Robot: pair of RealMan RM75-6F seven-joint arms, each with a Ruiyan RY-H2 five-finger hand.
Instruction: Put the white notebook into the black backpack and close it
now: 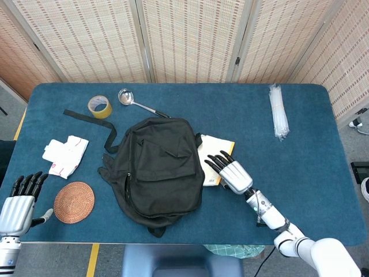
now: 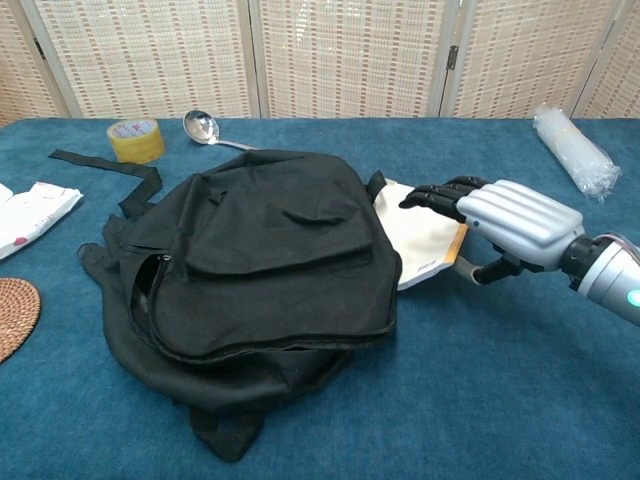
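The black backpack (image 1: 161,164) (image 2: 255,265) lies flat in the middle of the blue table, its zipper partly open along the left side. The white notebook (image 1: 212,156) (image 2: 420,240), with a yellow edge, lies at the backpack's right side, partly tucked under it. My right hand (image 1: 229,170) (image 2: 505,220) rests over the notebook's right part, fingers stretched out flat and pointing toward the backpack, thumb below; it holds nothing. My left hand (image 1: 20,202) stays at the table's near left corner, fingers apart and empty, seen only in the head view.
A woven round coaster (image 1: 74,201) (image 2: 10,315) lies near my left hand. White packets (image 1: 64,154) (image 2: 35,215) are at the left. A yellow tape roll (image 1: 100,106) (image 2: 136,138), a metal ladle (image 1: 135,103) (image 2: 205,128) and a black strap (image 1: 92,121) lie behind the backpack. A plastic-wrapped bundle (image 1: 278,112) (image 2: 573,150) is far right.
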